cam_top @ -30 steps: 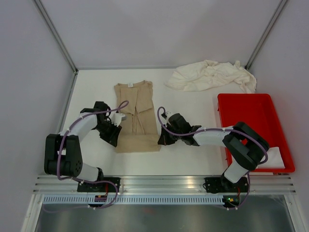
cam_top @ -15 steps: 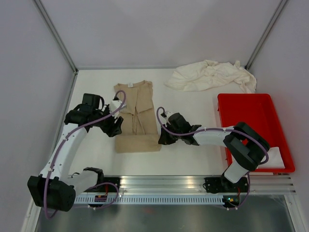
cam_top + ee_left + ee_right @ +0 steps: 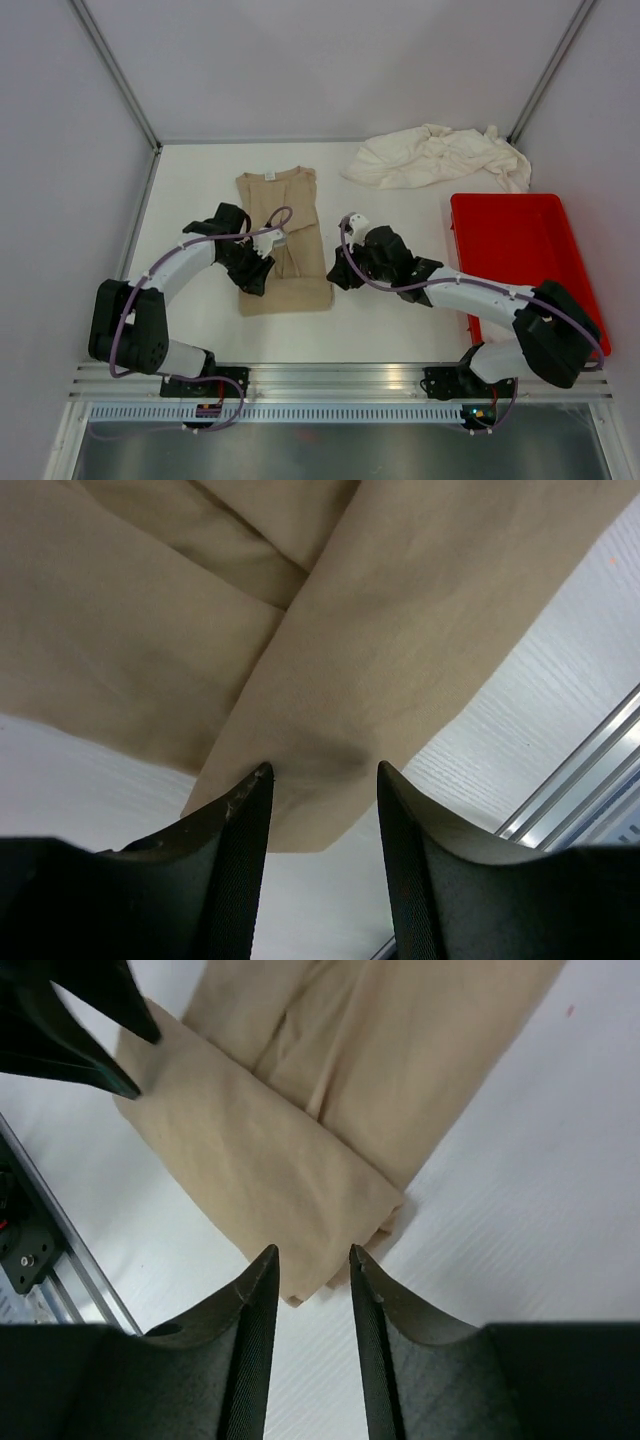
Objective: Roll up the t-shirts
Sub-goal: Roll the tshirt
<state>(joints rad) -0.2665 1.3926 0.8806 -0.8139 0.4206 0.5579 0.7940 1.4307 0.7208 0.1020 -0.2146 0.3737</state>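
I have the tan cotton t-shirt [image 3: 283,240] lying flat on the white table [image 3: 400,320], folded lengthwise into a narrow strip with its neck label at the far end from both grippers. The left gripper [image 3: 322,772] sits at the strip's near left corner, fingers spread, and the cloth lies just past the tips, not pinched. The right gripper [image 3: 310,1252] is at the near right corner, also spread and holding nothing. Just ahead of it the near end looks doubled over into a thicker band, which I read as the first turn of a roll. Most of the strip is unrolled. The crumpled heap of cream-white t-shirts [image 3: 435,155] lies well beyond the right gripper, above the red plastic tray [image 3: 520,215], untouched.
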